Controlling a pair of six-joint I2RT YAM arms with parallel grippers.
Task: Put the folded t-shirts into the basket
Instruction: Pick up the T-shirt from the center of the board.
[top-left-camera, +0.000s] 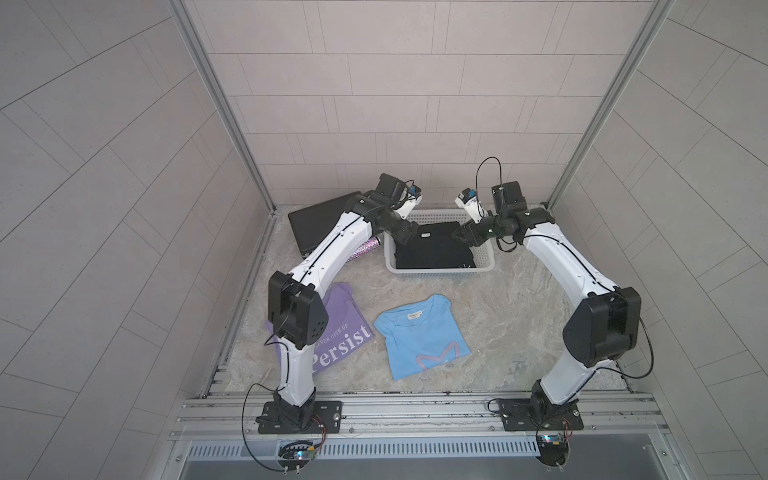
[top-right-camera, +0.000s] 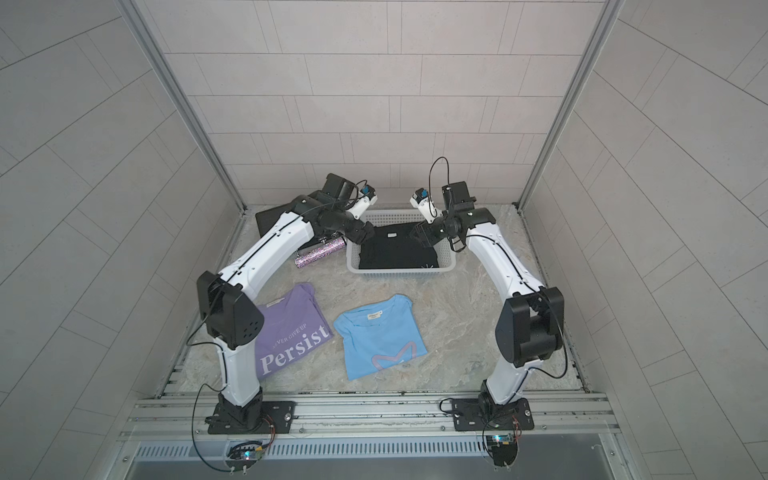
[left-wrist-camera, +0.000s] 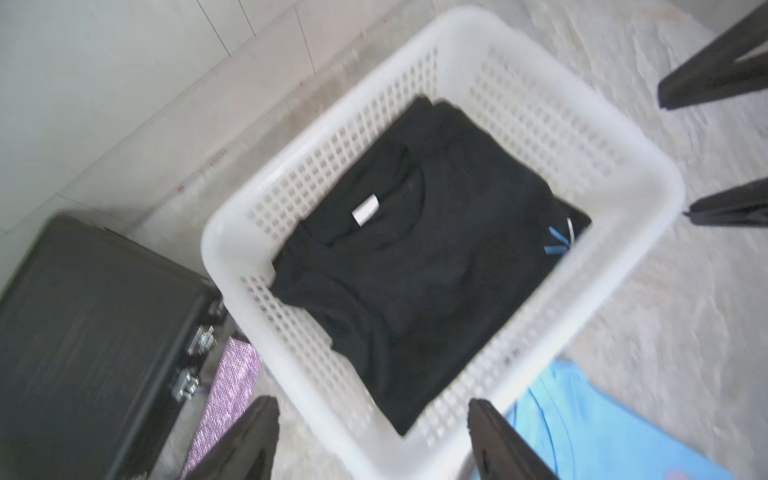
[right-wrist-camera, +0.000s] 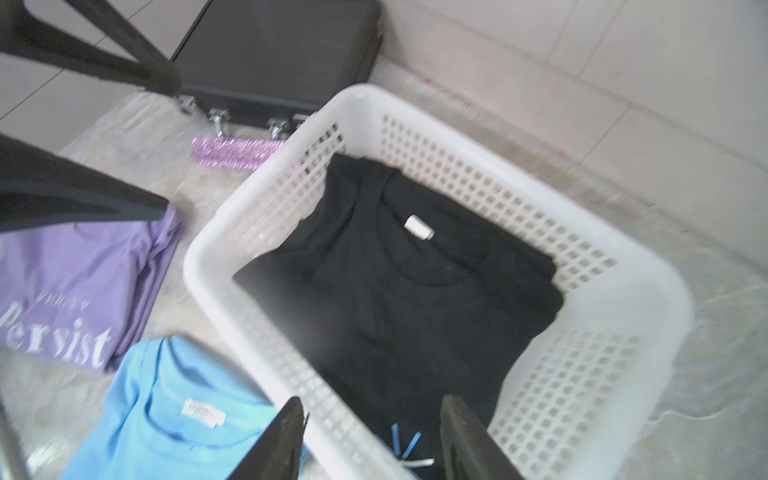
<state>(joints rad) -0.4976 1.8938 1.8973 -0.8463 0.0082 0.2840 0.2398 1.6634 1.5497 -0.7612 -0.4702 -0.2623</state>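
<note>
In both top views the basket (top-left-camera: 440, 271) sits at the back of the table (top-left-camera: 519, 324), and the black shirt (top-left-camera: 432, 251) lies folded flat inside it. My left pincer (top-left-camera: 406, 236) hangs over the left end of the basket. My right pincer (top-left-camera: 462, 233) hangs over the right end. Both are just above the black shirt. The lilac shirt (top-right-camera: 291, 332) and the light blue shirt (top-right-camera: 378, 336) lie on the table, closer to where my arms start and well apart from both pincers. A black case (top-left-camera: 316, 220) and a sparkly purple roll (top-right-camera: 320, 254) lie left of the basket. In my left wrist view the black shirt (left-wrist-camera: 415, 266) fills most of the basket (left-wrist-camera: 648, 174). My left pincer (left-wrist-camera: 371, 401) is spread wide over it and holds nothing. In my right wrist view my right pincer (right-wrist-camera: 372, 400) is spread apart too, over the near end of the basket (right-wrist-camera: 199, 266) and the black shirt (right-wrist-camera: 395, 299), with nothing between its fingers.
</note>
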